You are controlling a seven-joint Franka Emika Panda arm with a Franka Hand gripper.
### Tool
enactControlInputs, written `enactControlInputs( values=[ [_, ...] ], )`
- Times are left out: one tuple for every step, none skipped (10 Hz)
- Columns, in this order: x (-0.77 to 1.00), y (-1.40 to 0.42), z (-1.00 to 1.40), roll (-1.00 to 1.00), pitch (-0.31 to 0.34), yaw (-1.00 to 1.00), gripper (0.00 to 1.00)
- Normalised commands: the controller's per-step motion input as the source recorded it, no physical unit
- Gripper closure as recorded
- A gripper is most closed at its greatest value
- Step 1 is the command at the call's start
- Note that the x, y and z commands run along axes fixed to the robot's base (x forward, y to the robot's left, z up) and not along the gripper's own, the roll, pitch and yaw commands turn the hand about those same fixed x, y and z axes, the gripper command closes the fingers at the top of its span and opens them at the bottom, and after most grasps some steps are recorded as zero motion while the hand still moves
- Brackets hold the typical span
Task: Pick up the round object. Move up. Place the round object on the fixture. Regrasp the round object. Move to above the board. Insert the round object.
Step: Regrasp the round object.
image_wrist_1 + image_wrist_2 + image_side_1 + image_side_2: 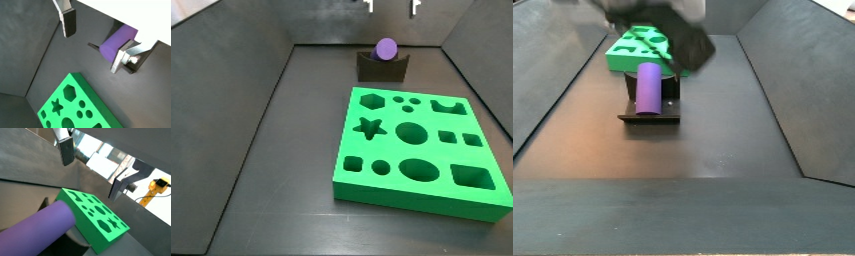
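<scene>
The purple round object (385, 48) lies across the notch of the small dark fixture (381, 68) by the back wall, and it also shows lying lengthwise in a side view (649, 88). The green board (418, 150) with its shaped holes lies flat in front of the fixture. My gripper (393, 6) hangs well above the peg, open, with only its fingertips in that view. In both wrist views the fingers (69, 22) (65, 153) stand wide apart with nothing between them. The peg (119, 41) shows below, beside one finger, apart from it, and the board (73, 107) lies lower.
Dark sloping walls (225, 120) enclose the floor on all sides. A yellow piece of rig (159, 187) shows beyond the wall in a wrist view. My blurred arm (667, 30) hides part of the board (636, 48) in a side view.
</scene>
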Motion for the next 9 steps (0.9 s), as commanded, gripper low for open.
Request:
enactControlInputs(
  values=[
    [-0.12,-0.63,0.64,1.00,0.047,0.03,0.00],
    [-0.13,-0.48,0.46,1.00,0.039,0.02,0.00],
    [-0.10,-0.32,0.25,1.00,0.036,0.02,0.00],
    [-0.05,-0.11,0.05,1.00,0.033,0.02,0.00],
    [-0.03,-0.05,0.04,1.00,0.035,0.02,0.00],
    [-0.03,-0.04,0.03,1.00,0.033,0.02,0.00],
    [-0.03,-0.04,0.02,1.00,0.030,0.02,0.00],
    [-0.05,-0.03,0.02,1.00,0.023,0.02,0.00],
    [-0.05,-0.03,0.02,1.00,0.018,0.02,0.00]
  ],
)
